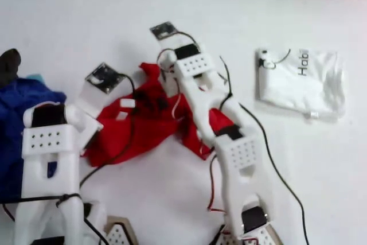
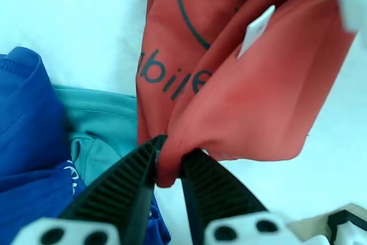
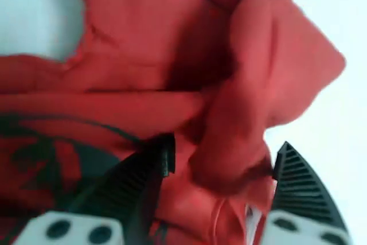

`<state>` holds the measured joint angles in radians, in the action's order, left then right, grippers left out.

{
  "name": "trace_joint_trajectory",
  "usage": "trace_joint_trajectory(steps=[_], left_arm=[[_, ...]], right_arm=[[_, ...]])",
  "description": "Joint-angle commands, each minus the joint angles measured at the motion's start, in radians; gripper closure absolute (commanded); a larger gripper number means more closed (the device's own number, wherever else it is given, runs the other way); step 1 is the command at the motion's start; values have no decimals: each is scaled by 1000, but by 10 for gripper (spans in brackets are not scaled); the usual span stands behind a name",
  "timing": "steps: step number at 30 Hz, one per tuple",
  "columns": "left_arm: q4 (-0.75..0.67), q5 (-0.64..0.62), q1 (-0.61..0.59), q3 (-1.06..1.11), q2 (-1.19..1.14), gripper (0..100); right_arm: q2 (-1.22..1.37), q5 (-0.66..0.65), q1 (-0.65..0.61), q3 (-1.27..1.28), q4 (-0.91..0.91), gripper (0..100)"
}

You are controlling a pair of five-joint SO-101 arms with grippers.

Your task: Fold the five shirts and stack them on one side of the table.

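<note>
Ribbed fingers (image 2: 129,185) of the left gripper (image 2: 172,150) are pinched tight on a folded edge of the red shirt (image 2: 258,101). Those of the right gripper (image 3: 225,156) stand wide apart, straddling a bunched lump of the same cloth without clamping it. The shirt lies crumpled in the middle of the table (image 1: 172,4), a blue shirt (image 1: 23,107) and a teal shirt (image 2: 97,119) to its left, a folded white shirt (image 1: 301,81) well to its right. Light and limp, it will likely sag and bunch; hems or corners seem better holds than the lump.
</note>
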<state>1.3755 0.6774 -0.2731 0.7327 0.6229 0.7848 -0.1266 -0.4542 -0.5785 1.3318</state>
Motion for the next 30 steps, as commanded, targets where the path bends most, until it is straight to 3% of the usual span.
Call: trace_joint_trajectory(steps=[1, 2, 4, 6, 17, 24, 30], left_arm=[[-8, 2, -11, -2, 25, 974], [-8, 2, -11, -2, 25, 974], [-8, 2, -11, -2, 25, 974], [-8, 2, -11, -2, 25, 974], [-107, 3, -9, -119, 18, 974], [-275, 3, -9, -166, 17, 974], [-485, 3, -9, -19, 17, 974]], right_arm=[[44, 2, 27, -109, 30, 921], [56, 8, 38, -132, 33, 998], [71, 8, 62, -172, 35, 946], [71, 8, 94, -204, 35, 985], [73, 0, 360, -448, 35, 978], [81, -2, 470, -577, -7, 978], [124, -2, 487, -577, -142, 978]])
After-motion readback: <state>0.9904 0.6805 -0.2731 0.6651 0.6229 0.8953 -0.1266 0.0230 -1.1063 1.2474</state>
